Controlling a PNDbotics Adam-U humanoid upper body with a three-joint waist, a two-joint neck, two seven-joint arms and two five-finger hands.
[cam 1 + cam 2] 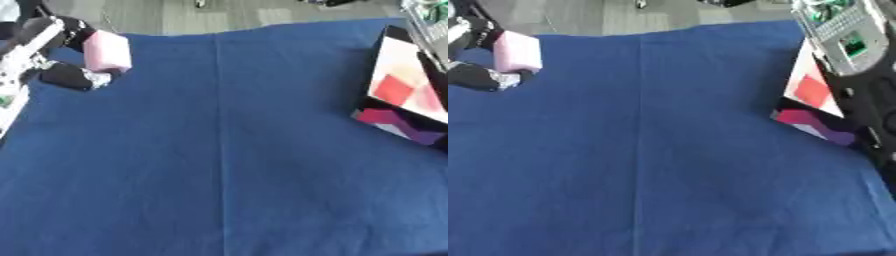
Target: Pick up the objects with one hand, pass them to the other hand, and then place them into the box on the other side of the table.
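Trouble could come if the left hand, curled around the pink block up at ten o'clock on the blue cloth, lets it slip before the right hand, seen at top right, can take it to the box at two o'clock.

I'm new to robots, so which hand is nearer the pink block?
The left. The left hand is at the pink block, fingers curled round it at the cloth's far left corner. The right hand shows at top right, by the box.
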